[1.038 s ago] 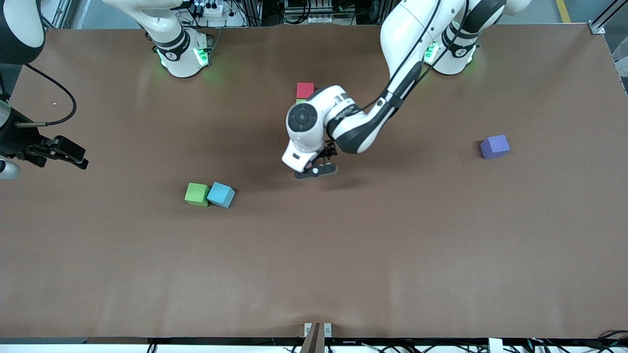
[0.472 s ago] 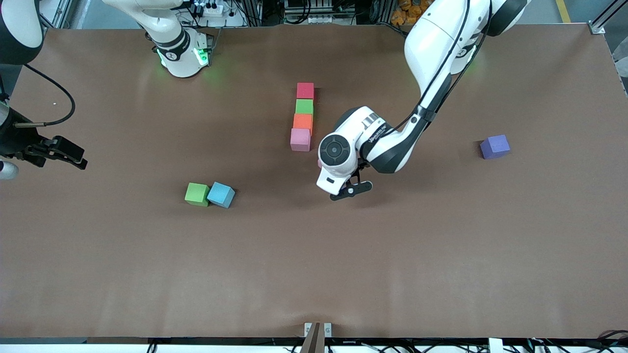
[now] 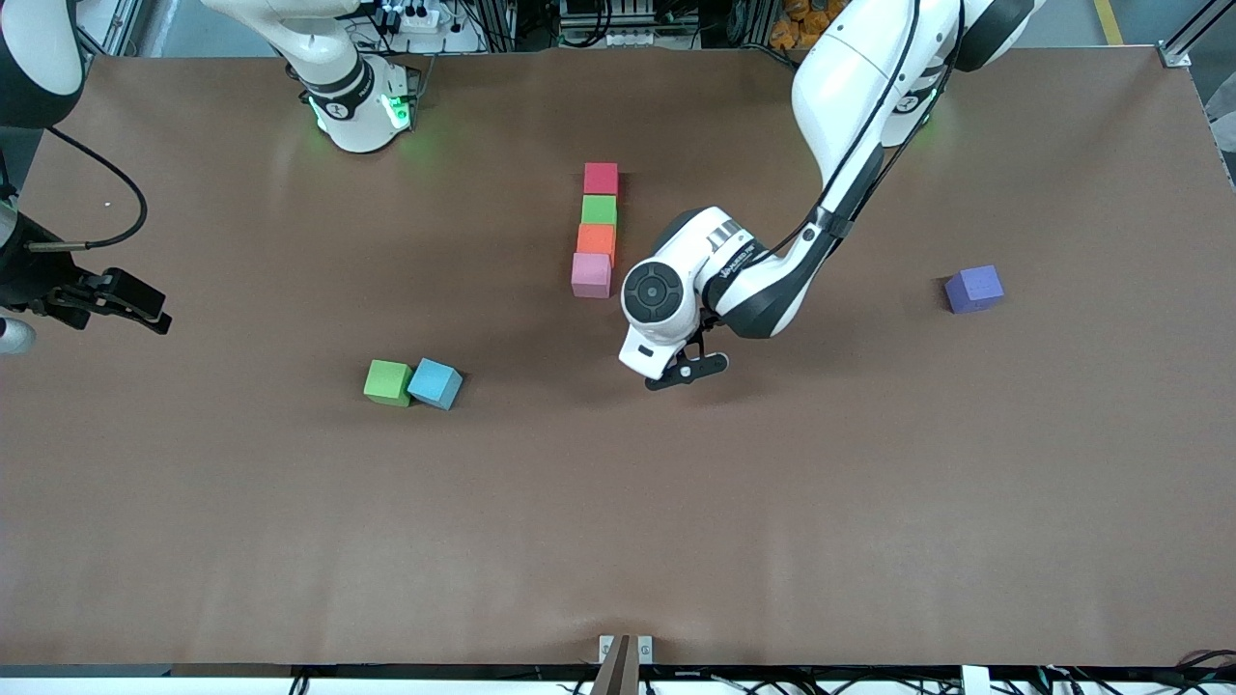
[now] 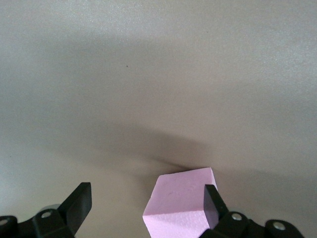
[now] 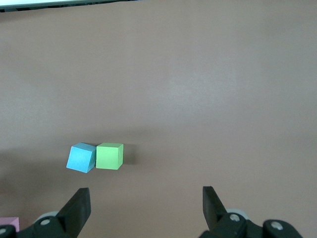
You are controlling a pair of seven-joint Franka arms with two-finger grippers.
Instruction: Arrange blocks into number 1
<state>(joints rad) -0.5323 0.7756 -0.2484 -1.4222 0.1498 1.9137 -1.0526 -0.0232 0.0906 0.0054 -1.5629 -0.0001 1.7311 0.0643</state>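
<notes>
Red, green, orange and pink blocks form a straight column mid-table, running toward the front camera. My left gripper hangs low just beside the column's pink end. It is open, and in the left wrist view another pink block lies between its jaws against one fingertip; the wrist hides that block from the front. A green block touches a blue block toward the right arm's end. My right gripper waits open at that table end, holding nothing.
A purple block sits alone toward the left arm's end. In the right wrist view the blue block and green block lie well ahead of the fingers. Bare brown table stretches toward the front camera.
The left arm swung off the column toward its own end of the table, uncovering the green, orange and pink blocks, then edged slightly back. The right arm has not moved.
</notes>
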